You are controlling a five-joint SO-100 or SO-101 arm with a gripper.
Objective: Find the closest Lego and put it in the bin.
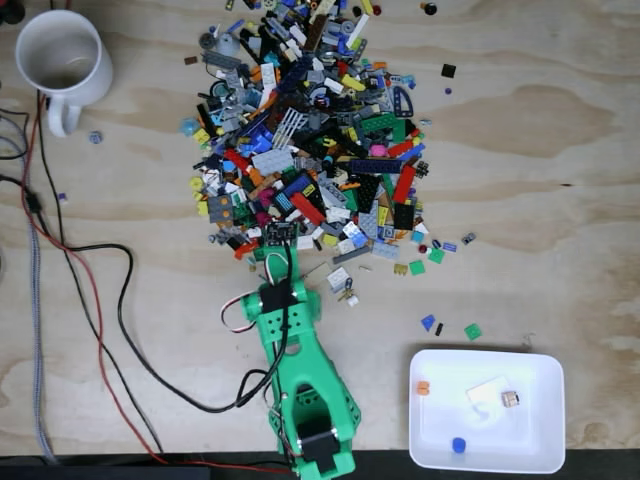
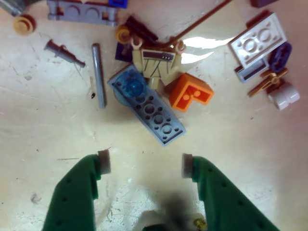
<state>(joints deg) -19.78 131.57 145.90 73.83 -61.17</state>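
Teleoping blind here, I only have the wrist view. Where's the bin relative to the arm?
Observer: In the fixed view, the white rectangular plastic bin sits on the plywood table to the right of the green arm's base.
Operator: Anything in it already?
Observer: Yes: a small orange piece, a small blue piece, and a tan one.
Operator: Where's the gripper versus the pile?
Observer: The green two-finger gripper is at the lower edge of the big mixed Lego pile, jaws open over bare table in the wrist view.
Operator: Obstacles on the way to the bin?
Observer: A few stray bricks, including a green one, lie just above the bin.
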